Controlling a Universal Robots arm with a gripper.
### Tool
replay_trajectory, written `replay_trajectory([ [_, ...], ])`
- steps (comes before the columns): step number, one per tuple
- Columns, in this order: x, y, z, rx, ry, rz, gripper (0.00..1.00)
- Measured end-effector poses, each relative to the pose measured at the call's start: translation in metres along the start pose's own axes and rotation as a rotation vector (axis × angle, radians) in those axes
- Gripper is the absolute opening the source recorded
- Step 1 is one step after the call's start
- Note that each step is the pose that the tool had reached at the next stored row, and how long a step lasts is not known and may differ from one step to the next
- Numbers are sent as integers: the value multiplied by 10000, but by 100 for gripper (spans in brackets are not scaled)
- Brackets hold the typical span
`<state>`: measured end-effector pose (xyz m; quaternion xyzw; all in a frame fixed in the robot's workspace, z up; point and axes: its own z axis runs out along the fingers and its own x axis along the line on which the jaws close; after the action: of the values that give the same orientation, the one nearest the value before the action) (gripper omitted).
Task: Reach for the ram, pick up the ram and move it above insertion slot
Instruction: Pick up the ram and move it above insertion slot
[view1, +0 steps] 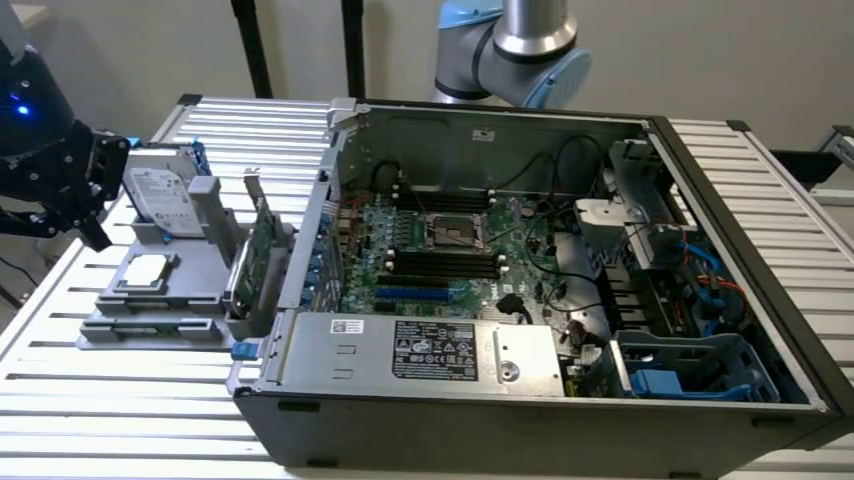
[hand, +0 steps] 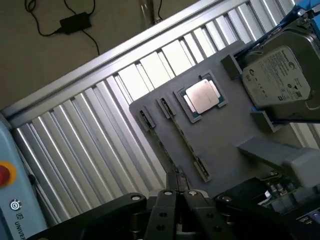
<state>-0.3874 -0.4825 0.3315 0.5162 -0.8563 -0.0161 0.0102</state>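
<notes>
The ram (hand: 183, 138) is a thin stick standing on edge between small clips on the grey fixture (hand: 225, 135), beside a CPU (hand: 202, 95). My gripper (hand: 182, 196) hangs well above the ram, fingers shut together with nothing between them. In the exterior view, the dark gripper (view1: 95, 236) hovers at that view's left over the far-left edge of the fixture (view1: 150, 312), well away from the open computer case (view1: 747, 330). The insertion slot (view1: 447, 263) is one of several parallel black sockets on the motherboard below the CPU socket (view1: 451, 229).
A hard drive (view1: 166, 200) stands upright in the fixture, and a green expansion card (view1: 262, 255) stands between the fixture and the case wall. A blue slot (view1: 416, 295), cables and a power supply (view1: 414, 350) crowd the case. The slatted aluminium table (view1: 120, 400) surrounds everything.
</notes>
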Motion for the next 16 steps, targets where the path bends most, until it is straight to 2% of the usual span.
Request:
replay_trajectory([
  [6, 0, -1, 27, 14, 35, -1093, 11],
  [11, 0, -2, 51, 49, 53, -2010, 11],
  [16, 0, -3, 70, 128, 54, -2915, 11],
])
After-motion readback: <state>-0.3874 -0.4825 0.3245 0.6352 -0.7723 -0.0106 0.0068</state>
